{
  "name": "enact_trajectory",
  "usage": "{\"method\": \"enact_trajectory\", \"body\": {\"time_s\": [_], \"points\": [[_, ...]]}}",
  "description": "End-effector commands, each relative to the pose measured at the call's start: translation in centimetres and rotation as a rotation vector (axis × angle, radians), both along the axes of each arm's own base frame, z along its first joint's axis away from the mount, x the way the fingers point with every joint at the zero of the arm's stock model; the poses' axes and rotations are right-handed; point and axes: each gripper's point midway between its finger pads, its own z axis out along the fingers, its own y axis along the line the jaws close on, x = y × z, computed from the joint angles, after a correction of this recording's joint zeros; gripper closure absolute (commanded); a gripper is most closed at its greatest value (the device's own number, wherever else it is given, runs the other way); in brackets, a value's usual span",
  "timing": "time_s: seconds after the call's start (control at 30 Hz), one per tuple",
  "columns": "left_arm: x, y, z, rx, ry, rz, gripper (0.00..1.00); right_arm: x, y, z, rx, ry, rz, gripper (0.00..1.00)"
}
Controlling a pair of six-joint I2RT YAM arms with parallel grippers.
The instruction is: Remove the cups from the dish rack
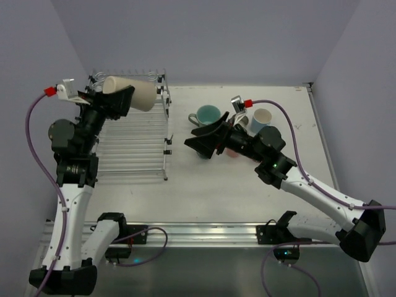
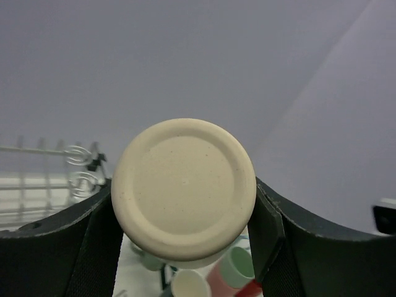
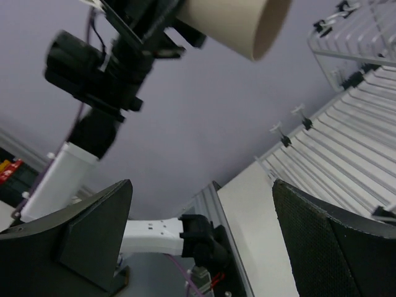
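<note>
Currently the left gripper (image 1: 119, 101) is clamped on the beige cup (image 1: 141, 94), held on its side above the back tier of the wire dish rack (image 1: 133, 148) in the upper left of the top view. The right gripper (image 1: 199, 145) has its jaws spread wide at frame centre, right of the rack, near a teal mug (image 1: 207, 115) and a light blue cup (image 1: 262, 119) upright on the table (image 1: 247, 198).

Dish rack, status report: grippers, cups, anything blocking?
Left gripper shut on beige cup, sideways above dish rack. Right gripper open, empty. Teal mug, light blue mug on table. Nothing blocking seen.
</note>
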Motion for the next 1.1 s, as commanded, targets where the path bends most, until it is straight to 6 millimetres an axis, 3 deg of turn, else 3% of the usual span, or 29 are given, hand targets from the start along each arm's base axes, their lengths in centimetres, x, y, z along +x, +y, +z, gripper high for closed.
{"method": "enact_trajectory", "body": {"time_s": [0.0, 0.2, 0.43, 0.6, 0.7, 0.8, 0.83, 0.87, 0.9, 0.97, 1.07], "points": [[-3.7, -3.9, 0.1, -0.209, -0.044, -0.297, 0.6, 0.0, 0.7, 6.1, 0.187, -0.076, 0.0, 0.03], [-7.9, -4.6, 0.6, -0.298, -0.105, -0.396, 0.6, 0.6, 2.8, 7.2, 0.207, -0.059, 0.023, 0.04], [-9.0, -5.4, -0.8, -0.354, -0.103, -0.486, 0.6, 0.2, 5.6, 7.5, 0.203, -0.038, 0.115, 0.07], [-9.2, -6.3, -2.1, -0.363, -0.085, -0.524, 0.6, 0.3, 6.6, 8.8, 0.221, -0.043, 0.152, 0.16], [-9.4, -7.1, -2.5, -0.356, -0.08, -0.546, 0.6, 0.6, 7.3, 8.9, 0.224, -0.042, 0.169, 0.35], [-9.6, -7.9, -3.0, -0.33, -0.083, -0.563, 0.53, 0.9, 7.6, 8.5, 0.231, -0.023, 0.169, 0.69], [-9.7, -8.0, -3.1, -0.324, -0.086, -0.565, 0.47, 1.1, 7.6, 8.2, 0.228, -0.015, 0.161, 0.78], [-9.8, -8.1, -3.3, -0.319, -0.077, -0.568, 0.31, 1.3, 7.5, 7.8, 0.224, -0.002, 0.145, 0.86], [-9.9, -8.3, -3.4, -0.31, -0.073, -0.571, 0.22, 1.5, 7.4, 7.4, 0.215, 0.005, 0.129, 0.97], [-9.9, -8.2, -3.6, -0.266, -0.06, -0.546, 0.02, 2.3, 6.9, 6.2, 0.188, 0.01, 0.072, 1.0], [-10.3, -7.8, -3.4, -0.167, -0.059, -0.487, 0.0, 3.4, 4.9, 5.2, 0.129, -0.004, -0.015, 1.0]]}}
